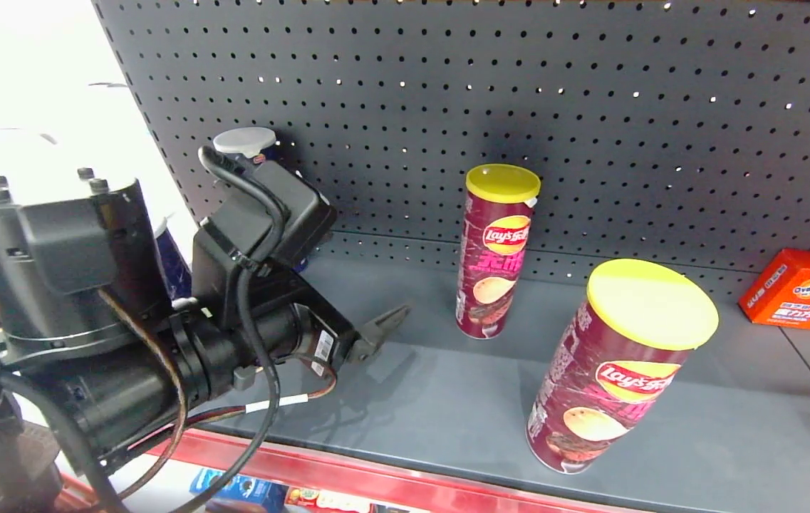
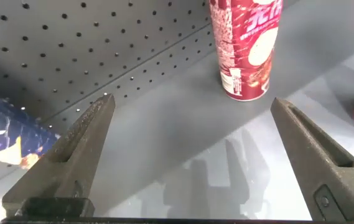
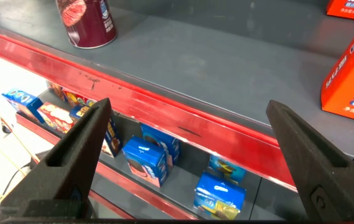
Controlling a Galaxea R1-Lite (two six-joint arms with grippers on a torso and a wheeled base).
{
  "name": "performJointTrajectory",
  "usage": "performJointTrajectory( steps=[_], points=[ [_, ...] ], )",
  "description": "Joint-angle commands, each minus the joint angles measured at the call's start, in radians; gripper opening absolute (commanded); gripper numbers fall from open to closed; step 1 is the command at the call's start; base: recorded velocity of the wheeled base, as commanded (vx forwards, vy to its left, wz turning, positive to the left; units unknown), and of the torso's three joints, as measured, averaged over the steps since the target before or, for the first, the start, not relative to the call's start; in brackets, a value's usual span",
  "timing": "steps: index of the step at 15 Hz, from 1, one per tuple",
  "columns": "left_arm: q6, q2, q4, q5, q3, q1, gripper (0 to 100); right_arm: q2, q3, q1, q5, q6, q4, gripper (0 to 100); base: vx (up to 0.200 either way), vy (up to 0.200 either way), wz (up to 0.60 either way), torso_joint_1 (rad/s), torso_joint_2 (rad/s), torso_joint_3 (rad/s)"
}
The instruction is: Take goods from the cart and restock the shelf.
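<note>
Left claw (image 2: pixel 190 102) released and empty low over the shelf (image 1: pixel 405 420), one chip can (image 1: pixel 496 249) upright just ahead, second chip can (image 1: pixel 618 363) farther to its right, both likely stood label-out for display; right claw (image 3: pixel 187 104) released too, before the shelf's red edge (image 3: pixel 183 121).

Rear can (image 1: pixel 494 253) stood on the shelf (image 1: pixel 433 413) close before the pegboard (image 1: pixel 590 107), front can (image 1: pixel 615 370) right of it near the edge, box (image 1: pixel 803 288) farther right, left gripper (image 2: pixel 190 102) left of both cans.
</note>
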Motion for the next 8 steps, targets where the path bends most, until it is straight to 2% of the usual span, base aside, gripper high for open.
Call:
performJointTrajectory(
  steps=[1, 6, 7, 8],
  points=[
    [0.000, -0.026, -0.002, 0.000, 0.021, -0.003, 100, 0.001, 0.001, 0.000, 0.002, -0.001, 0.000, 100, 0.000, 0.000, 0.00, 0.000, 0.00, 0.000],
    [0.000, -0.025, -0.002, 0.000, 0.021, -0.003, 100, 0.001, 0.001, 0.000, 0.002, -0.001, 0.000, 100, 0.000, 0.000, 0.00, 0.000, 0.00, 0.000],
    [0.000, -0.025, -0.002, 0.000, 0.021, -0.003, 100, 0.001, 0.001, 0.000, 0.002, -0.001, 0.000, 100, 0.000, 0.000, -0.60, -0.002, 0.00, 0.007],
    [0.000, -0.025, -0.002, 0.000, 0.021, -0.003, 100, 0.001, 0.001, 0.000, 0.002, -0.001, 0.000, 100, 0.000, 0.000, 0.00, 0.000, 0.00, 0.000]
  ],
)
